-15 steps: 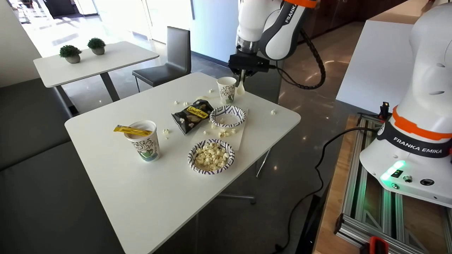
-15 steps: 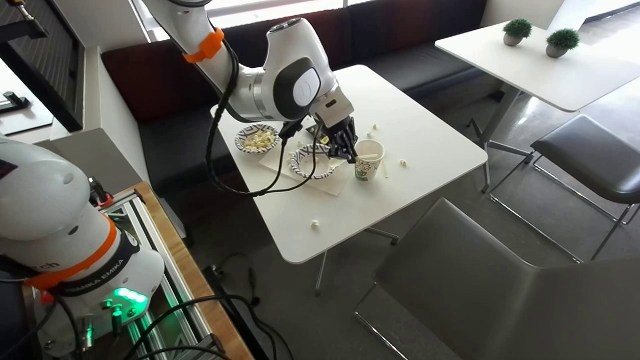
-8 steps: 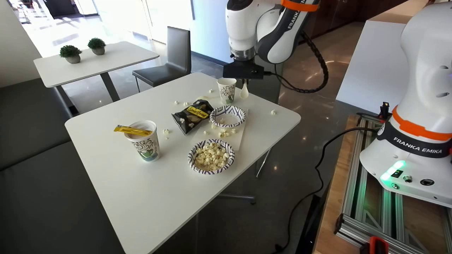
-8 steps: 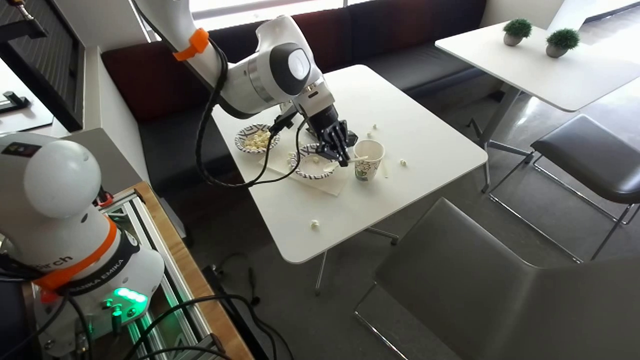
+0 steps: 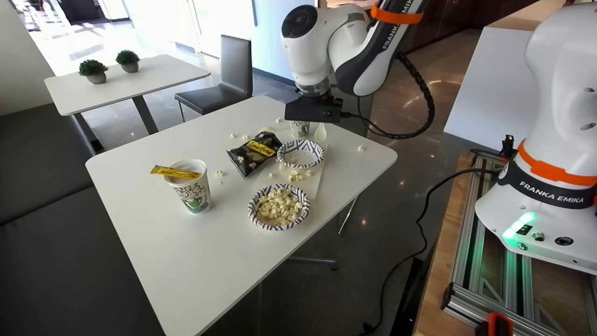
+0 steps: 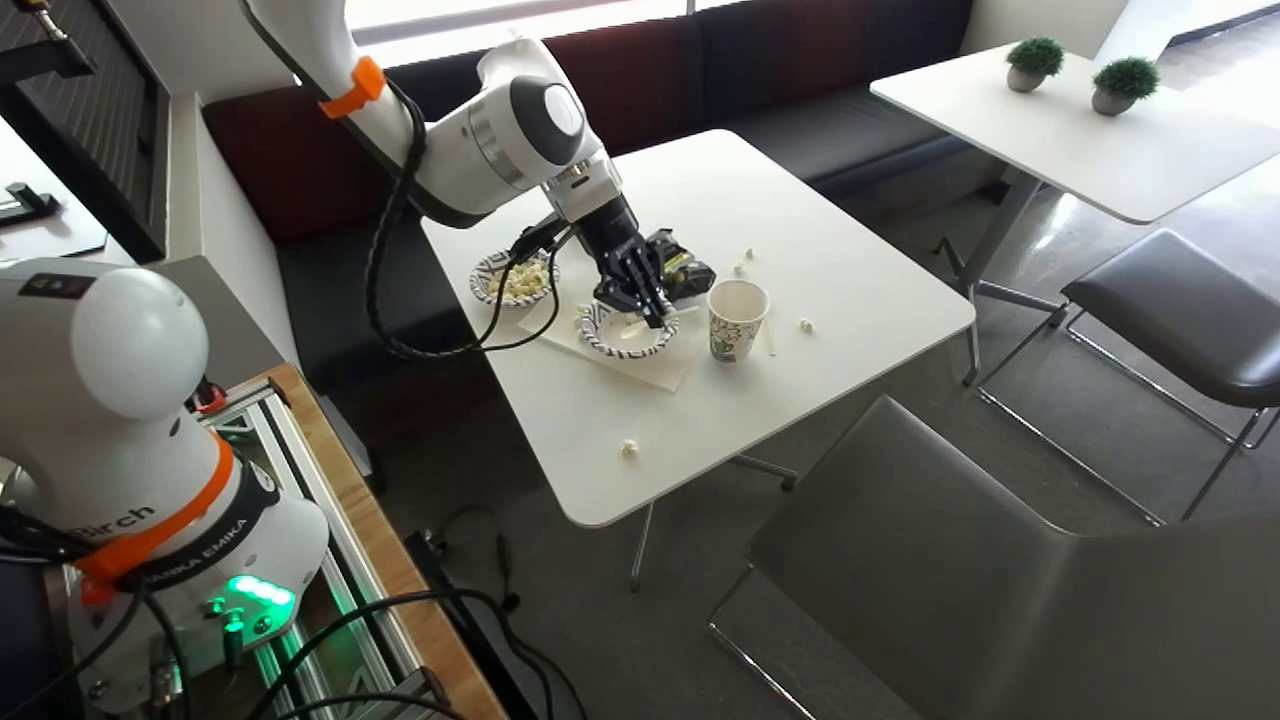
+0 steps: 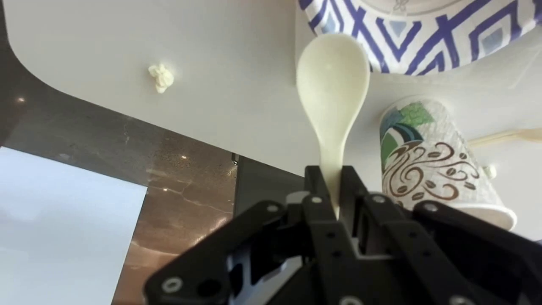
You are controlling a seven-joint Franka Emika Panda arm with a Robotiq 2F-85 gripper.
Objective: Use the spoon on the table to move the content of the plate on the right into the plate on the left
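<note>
Gripping the pale spoon (image 7: 333, 80) by its handle, the jaws are closed above the counter (image 5: 200, 252), near an upright paper cup (image 6: 735, 328). In the wrist view, the spoon's bowl overlaps the rim of one plate (image 7: 410, 46); contact cannot be determined. Farther out, popcorn (image 5: 280, 206) lies heaped in a second plate (image 5: 280, 227); loose pieces (image 5: 361, 148) dot the counter.

In an exterior view, popcorn (image 5: 280, 206) is heaped in a bowl (image 5: 280, 227) by the table's (image 5: 200, 266) front-right edge; behind, on a napkin (image 5: 313, 186), a second bowl (image 5: 301, 145) is set, a bag (image 5: 254, 150) laid left, a cup (image 5: 300, 129) beyond, a stray piece (image 5: 361, 148) by the right corner!
</note>
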